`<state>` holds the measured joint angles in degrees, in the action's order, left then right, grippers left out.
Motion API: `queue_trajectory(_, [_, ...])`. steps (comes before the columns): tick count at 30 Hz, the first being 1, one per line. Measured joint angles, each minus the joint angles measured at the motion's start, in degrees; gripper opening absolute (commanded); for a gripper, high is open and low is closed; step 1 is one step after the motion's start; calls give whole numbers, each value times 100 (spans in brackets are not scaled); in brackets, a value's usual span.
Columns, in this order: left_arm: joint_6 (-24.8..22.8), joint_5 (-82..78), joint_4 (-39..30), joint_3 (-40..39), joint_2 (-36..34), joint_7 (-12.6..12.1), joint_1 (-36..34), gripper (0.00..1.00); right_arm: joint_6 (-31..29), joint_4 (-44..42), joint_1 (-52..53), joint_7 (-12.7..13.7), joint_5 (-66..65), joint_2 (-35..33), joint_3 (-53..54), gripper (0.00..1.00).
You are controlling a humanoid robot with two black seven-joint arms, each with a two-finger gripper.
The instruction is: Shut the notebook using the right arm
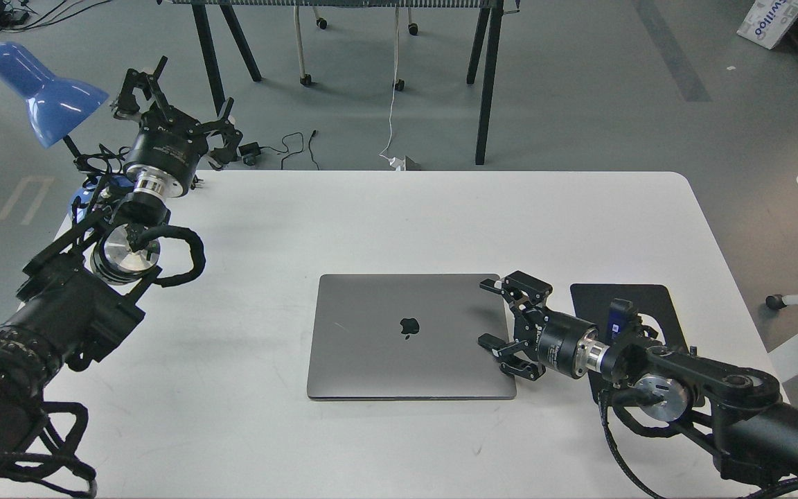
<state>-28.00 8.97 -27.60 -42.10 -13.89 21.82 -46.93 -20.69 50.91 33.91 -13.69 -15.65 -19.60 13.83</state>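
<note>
The notebook (409, 337) lies flat and shut in the middle of the white desk (399, 208), its grey lid down with the black Apple logo facing up and no keys or screen showing. As far as this view goes, the closing itself looks done; what seems left is only for the right arm (717, 388) to draw clear.

The right hand (492, 315) sits at the notebook's right edge, its fingers (490, 285) spread wide, one over the lid's far right corner and the other over the lid nearer the front. It grips nothing; whether the fingertips rest on the lid or hover just above it cannot be told from here. Just behind the wrist, a flat black mouse pad (655, 305) lies on the desk to the right of the notebook, partly covered by the arm.

Farther back on the left, the left arm (80, 305) rises from the near corner, and the left hand (177, 111) is held up beyond the desk's far left corner, well apart from the notebook, fingers apart and empty. A blue desk lamp (42, 93) stands just beside it.
</note>
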Motion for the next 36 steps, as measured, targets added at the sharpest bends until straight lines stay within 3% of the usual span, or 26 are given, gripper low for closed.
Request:
queue_trajectory(8, [0, 0, 0, -8, 0, 3, 0, 100, -129, 193, 29, -92, 38, -39, 513, 100])
queue_trajectory(15, [0, 0, 0, -9, 0, 2, 0, 100, -459, 379, -2, -38, 45, -149, 2239, 100])
queue_trajectory(20, [0, 0, 0, -9, 0, -2, 0, 100, -404, 318, 87, 131, 59, -162, 3545, 100])
queue_trajectory(28, [0, 0, 0, -2, 0, -2, 0, 100, -401, -113, 25, 111, 326, -88, 5094, 100])
queue_trajectory(31, [0, 6, 0, -7, 0, -2, 0, 100, -408, -508, 119, 198, 928, -82, 5294, 100])
queue_trajectory(36, [0, 9, 0, -8, 0, -2, 0, 100, -452, -1180, 335, 560, 2008, -83, 5343, 100])
